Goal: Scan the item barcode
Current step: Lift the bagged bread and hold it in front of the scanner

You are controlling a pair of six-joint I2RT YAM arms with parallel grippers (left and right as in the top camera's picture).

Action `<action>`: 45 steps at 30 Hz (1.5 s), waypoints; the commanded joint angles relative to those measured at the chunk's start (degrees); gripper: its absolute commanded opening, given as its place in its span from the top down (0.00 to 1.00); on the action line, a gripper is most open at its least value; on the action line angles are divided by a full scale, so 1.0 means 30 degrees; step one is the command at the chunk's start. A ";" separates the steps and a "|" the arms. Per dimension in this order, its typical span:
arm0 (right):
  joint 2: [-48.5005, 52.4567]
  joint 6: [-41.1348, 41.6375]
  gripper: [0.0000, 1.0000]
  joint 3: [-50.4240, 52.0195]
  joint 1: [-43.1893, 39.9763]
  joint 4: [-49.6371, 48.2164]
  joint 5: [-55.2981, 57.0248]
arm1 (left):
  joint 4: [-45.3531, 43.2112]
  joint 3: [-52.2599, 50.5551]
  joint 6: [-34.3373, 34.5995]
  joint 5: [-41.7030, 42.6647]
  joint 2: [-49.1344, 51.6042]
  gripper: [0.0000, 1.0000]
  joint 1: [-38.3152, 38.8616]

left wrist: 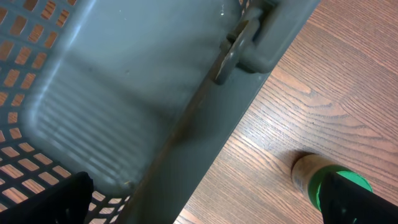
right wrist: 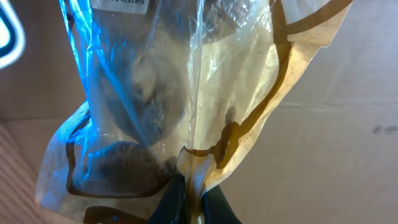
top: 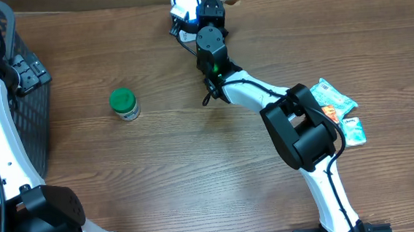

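Clear bag (right wrist: 186, 93) hangs clenched in right tool (right wrist: 189, 208) at tabletop's (top: 196, 168) far edge; left tool (left wrist: 208, 202), released, hovers over basket (left wrist: 124, 93) rim, green-lidded jar (top: 124, 104) nearby.

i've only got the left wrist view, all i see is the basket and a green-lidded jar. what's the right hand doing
Observer: The right hand is shut, pinching an edge of a clear bag with brown printing and dark lumps inside.
Operator: where over the table is it
Observer: At the far edge of the table, beside a white device glowing blue, possibly the scanner.
Operator: anything else out there
Observer: Teal packets lie on the table's right side, well apart from the jar.
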State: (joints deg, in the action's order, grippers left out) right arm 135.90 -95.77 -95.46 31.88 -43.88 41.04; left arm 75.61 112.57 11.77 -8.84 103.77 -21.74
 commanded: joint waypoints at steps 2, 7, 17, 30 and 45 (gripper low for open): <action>0.0255 0.0925 0.96 -0.0459 -0.0313 -0.0117 -0.0736 | 0.0000 -0.0022 -0.0284 -0.0036 0.0197 0.00 0.0175; 0.0255 0.0933 0.96 -0.0459 -0.0583 -0.0117 -0.1086 | 0.0000 -0.0022 -0.0284 -0.0044 0.0204 0.00 0.0182; 0.0262 0.2011 0.96 -0.0459 -0.1005 0.1086 -0.1086 | 0.0007 -0.0022 -0.0284 -0.0036 0.0204 0.00 0.0175; 0.0619 0.2426 0.96 -0.0452 -0.1078 0.1603 -0.0699 | 0.0000 -0.0022 -0.0284 -0.0036 0.0204 0.00 0.0182; -0.0036 0.4007 0.96 -0.0459 -0.0459 -0.1071 0.1129 | 0.0007 -0.0022 -0.0284 -0.0036 0.0197 0.00 0.0175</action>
State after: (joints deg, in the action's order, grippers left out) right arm 137.64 -87.18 -95.48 29.34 -45.84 42.15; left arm 75.61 112.57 11.77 -8.86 103.77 -21.74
